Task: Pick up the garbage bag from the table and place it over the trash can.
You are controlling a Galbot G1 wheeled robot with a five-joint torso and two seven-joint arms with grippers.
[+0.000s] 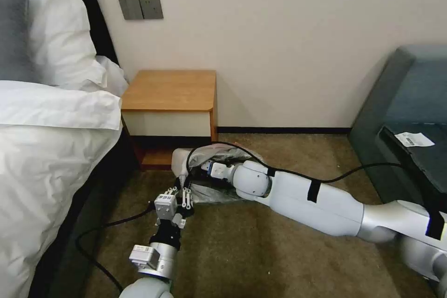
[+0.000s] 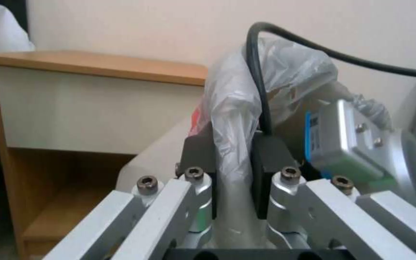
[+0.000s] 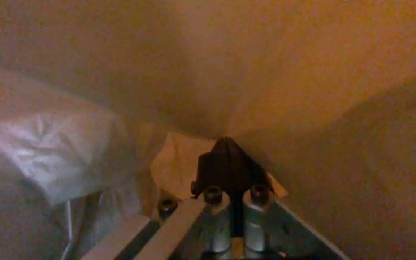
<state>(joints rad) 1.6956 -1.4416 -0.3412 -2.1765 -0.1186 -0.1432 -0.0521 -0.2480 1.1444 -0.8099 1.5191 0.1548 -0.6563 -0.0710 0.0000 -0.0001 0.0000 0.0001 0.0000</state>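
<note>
Both grippers work the garbage bag (image 2: 237, 119) — crinkly, translucent: left gripper (image 2: 233, 169) pinches it, right gripper (image 3: 229, 169) closed inside.

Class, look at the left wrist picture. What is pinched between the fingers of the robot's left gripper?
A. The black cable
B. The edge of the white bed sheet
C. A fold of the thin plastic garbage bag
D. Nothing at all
C: the left gripper has its black pads closed on a fold of the crinkly garbage bag, beside the trash can.
</note>
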